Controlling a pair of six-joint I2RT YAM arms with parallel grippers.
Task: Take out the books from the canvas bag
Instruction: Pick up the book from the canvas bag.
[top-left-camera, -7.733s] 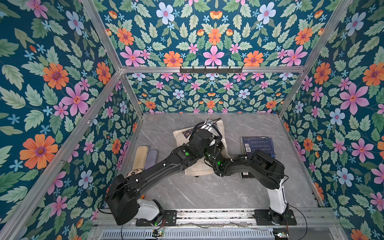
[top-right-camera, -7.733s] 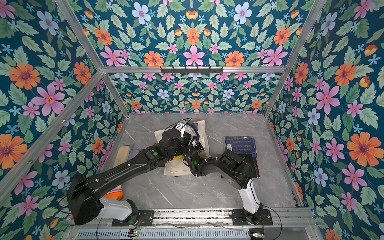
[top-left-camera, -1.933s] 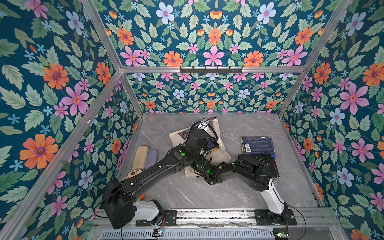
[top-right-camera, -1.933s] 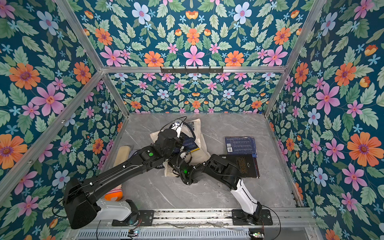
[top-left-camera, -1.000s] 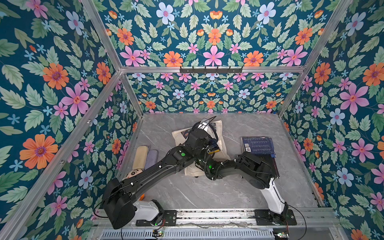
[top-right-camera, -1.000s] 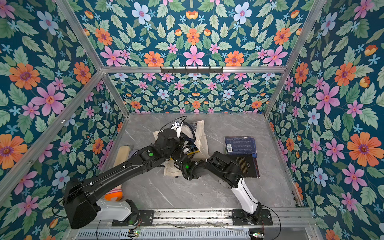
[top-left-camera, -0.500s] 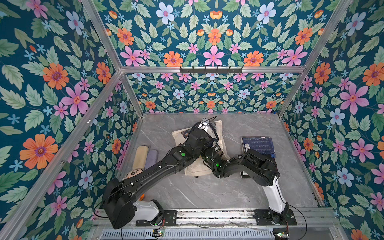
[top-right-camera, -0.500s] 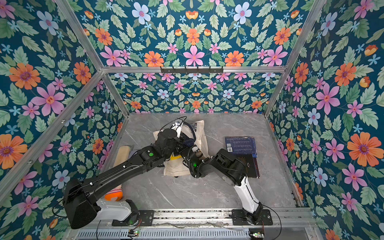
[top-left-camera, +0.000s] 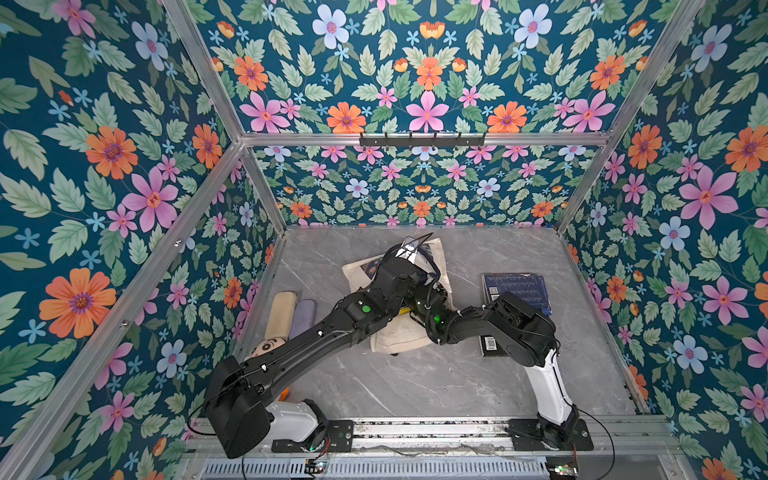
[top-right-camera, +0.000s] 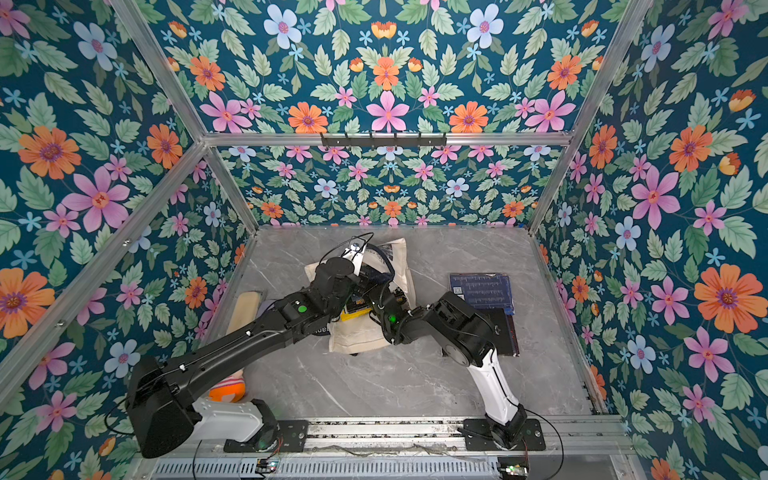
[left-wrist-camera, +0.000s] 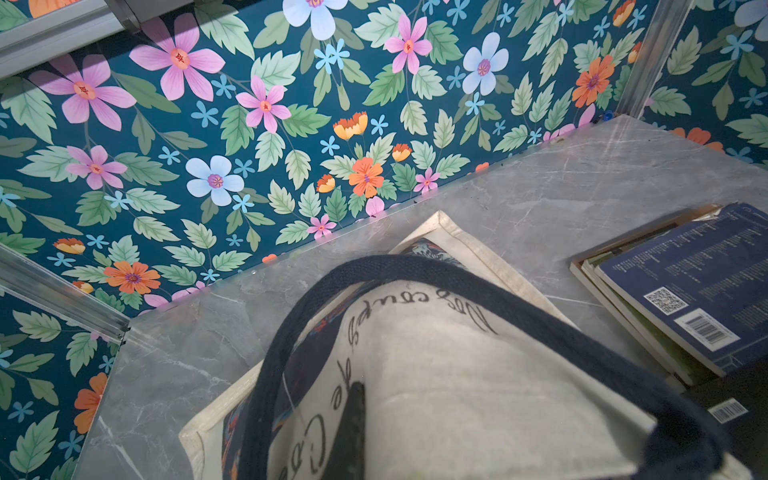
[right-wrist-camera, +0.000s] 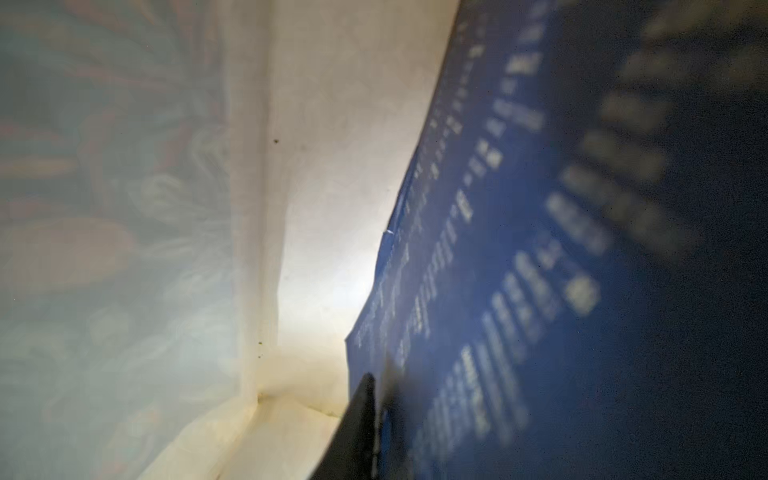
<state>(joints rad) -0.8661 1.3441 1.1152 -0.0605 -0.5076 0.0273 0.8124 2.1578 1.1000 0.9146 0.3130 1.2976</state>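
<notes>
The cream canvas bag (top-left-camera: 399, 336) with navy handles lies mid-table in both top views, its mouth towards the front. My left gripper (left-wrist-camera: 357, 390) is shut on the bag's upper cloth and holds it lifted; one dark finger shows against the printed canvas. My right gripper (right-wrist-camera: 374, 386) is inside the bag, shut on a blue book (right-wrist-camera: 540, 249) with pale lettering; one finger lies flat against its edge and the other is hidden behind the cover. A yellow-and-black book (top-right-camera: 355, 309) shows in the bag's mouth. At least three books lie outside, to the right: a blue one (top-left-camera: 517, 291) on a green one, and a black one (top-right-camera: 505, 332) in front.
Soft toys lie along the left wall: a beige cushion (top-left-camera: 281, 313), a lilac one (top-left-camera: 302, 318) and a doll's head (top-left-camera: 268, 347). Both arms cross above the bag. A hook rail (top-left-camera: 422, 139) hangs on the back wall. Flowered walls close three sides.
My right gripper has pushed deeper into the bag and its jaws have narrowed onto the blue book. The left gripper has kept its hold on the bag's cloth.
</notes>
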